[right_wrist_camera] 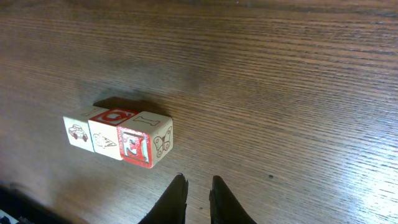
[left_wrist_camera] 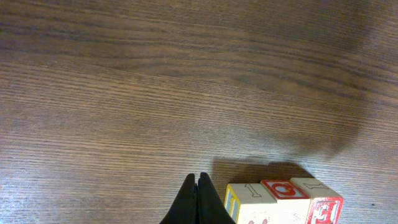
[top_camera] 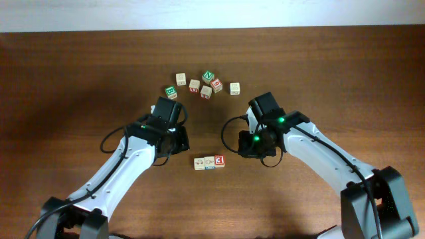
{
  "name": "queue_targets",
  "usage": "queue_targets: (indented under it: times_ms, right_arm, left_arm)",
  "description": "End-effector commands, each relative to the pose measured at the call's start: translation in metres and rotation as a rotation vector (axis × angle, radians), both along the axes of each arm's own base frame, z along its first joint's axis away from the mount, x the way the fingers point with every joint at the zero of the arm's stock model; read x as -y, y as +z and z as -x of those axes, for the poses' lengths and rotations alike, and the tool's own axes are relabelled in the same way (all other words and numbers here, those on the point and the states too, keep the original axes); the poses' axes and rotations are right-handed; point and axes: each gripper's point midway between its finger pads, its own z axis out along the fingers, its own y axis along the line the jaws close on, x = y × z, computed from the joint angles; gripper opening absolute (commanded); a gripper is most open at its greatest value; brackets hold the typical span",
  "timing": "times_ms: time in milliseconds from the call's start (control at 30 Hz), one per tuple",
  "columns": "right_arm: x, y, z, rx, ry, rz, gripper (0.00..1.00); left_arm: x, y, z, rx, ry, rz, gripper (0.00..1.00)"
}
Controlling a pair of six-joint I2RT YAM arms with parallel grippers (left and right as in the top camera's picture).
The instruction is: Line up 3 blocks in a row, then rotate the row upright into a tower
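Note:
The 3 blocks lie in a touching row at the front middle of the table. In the overhead view they are the left block (top_camera: 199, 162), the middle block (top_camera: 209, 161) and the right block (top_camera: 219, 160). The left wrist view shows a blue and yellow side on the left block (left_wrist_camera: 249, 198), a red back side on the middle block (left_wrist_camera: 283, 188) and a red letter on the right block (left_wrist_camera: 322, 205). My left gripper (left_wrist_camera: 198, 179) is shut and empty, just left of the row. To the right of the row, my right gripper (right_wrist_camera: 199, 182) stands slightly open above the wood, holding nothing.
Several more letter cubes sit in a loose cluster at the back middle, among them a green-faced cube (top_camera: 171, 92), another green one (top_camera: 209, 76) and a pale cube (top_camera: 234, 88). Both arms reach in from the front corners.

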Motion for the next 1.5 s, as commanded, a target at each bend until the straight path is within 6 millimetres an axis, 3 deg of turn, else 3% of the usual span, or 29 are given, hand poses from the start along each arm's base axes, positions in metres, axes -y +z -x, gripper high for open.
queue_targets:
  times_ms: [0,167,667,900,1100,1367,1467]
  right_arm:
    - [-0.002,-0.008,0.005,-0.029,0.002,0.002,0.15]
    - [-0.002,-0.009,0.005,-0.031,0.003,0.003,0.15]
    - [-0.002,-0.009,0.004,-0.029,0.003,-0.001,0.12]
    - [-0.014,-0.006,-0.007,0.013,0.012,-0.055,0.11]
    - [-0.019,-0.023,-0.004,-0.042,0.021,-0.074,0.08]
    - [-0.023,-0.025,-0.005,-0.044,0.027,-0.091,0.08]
    - [-0.033,-0.024,-0.003,-0.026,0.056,-0.100,0.08]
  left_arm:
    - [-0.006,-0.006,0.006,-0.025,0.025,-0.029,0.00]
    - [-0.008,-0.009,0.016,-0.069,0.020,-0.036,0.00]
    - [-0.002,-0.017,0.019,-0.104,-0.001,-0.013,0.00]
    - [0.008,-0.030,0.028,-0.176,-0.019,0.036,0.00]
    - [0.029,-0.030,0.046,-0.252,-0.141,0.143,0.00]
    - [0.027,-0.044,0.063,-0.286,-0.189,0.150,0.00]
    - [0.031,-0.049,0.062,-0.267,-0.202,0.175,0.00]
